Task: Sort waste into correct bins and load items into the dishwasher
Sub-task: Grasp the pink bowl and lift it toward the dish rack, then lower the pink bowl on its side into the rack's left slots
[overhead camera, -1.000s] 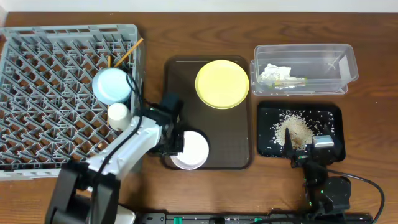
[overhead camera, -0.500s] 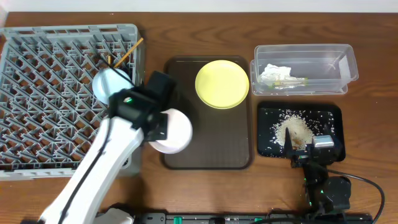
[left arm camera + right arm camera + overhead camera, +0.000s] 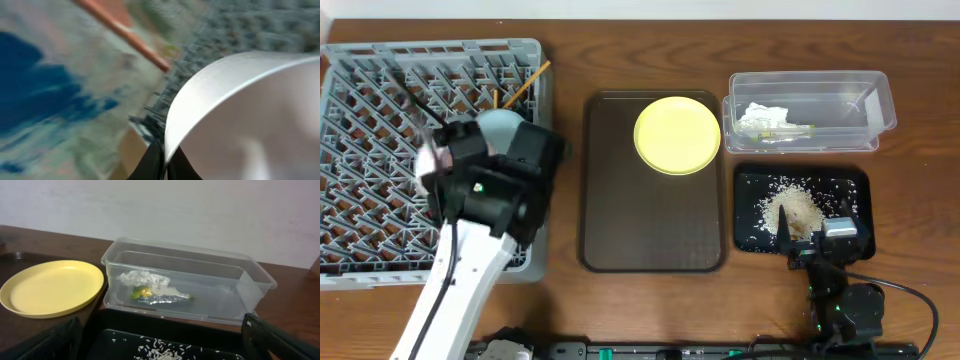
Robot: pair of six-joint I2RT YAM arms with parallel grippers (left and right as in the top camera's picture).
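Observation:
My left gripper (image 3: 165, 161) is shut on the rim of the white bowl (image 3: 240, 115) and holds it over the grey dish rack (image 3: 380, 100); the bowl shows as a pale blur in the overhead view (image 3: 427, 162). The light blue bowl (image 3: 502, 122) and the chopsticks (image 3: 525, 85) are in the rack. The arm hides the white cup. The yellow plate (image 3: 677, 134) lies on the brown tray (image 3: 650, 225). The tissue (image 3: 760, 115) and wrapper (image 3: 788, 131) lie in the clear tub (image 3: 810, 82). Rice (image 3: 798, 208) lies in the black tray (image 3: 850, 185). My right gripper (image 3: 810, 238) is open over it.
The right wrist view shows the plate (image 3: 50, 287), the clear tub (image 3: 250, 280) with the tissue (image 3: 142, 278) and wrapper (image 3: 157, 296), and rice (image 3: 160, 352) below. The rack fills the left of the table. A wall stands behind.
My left gripper has lifted the white bowl off the brown tray and carried it left over the dish rack. The right arm has not moved.

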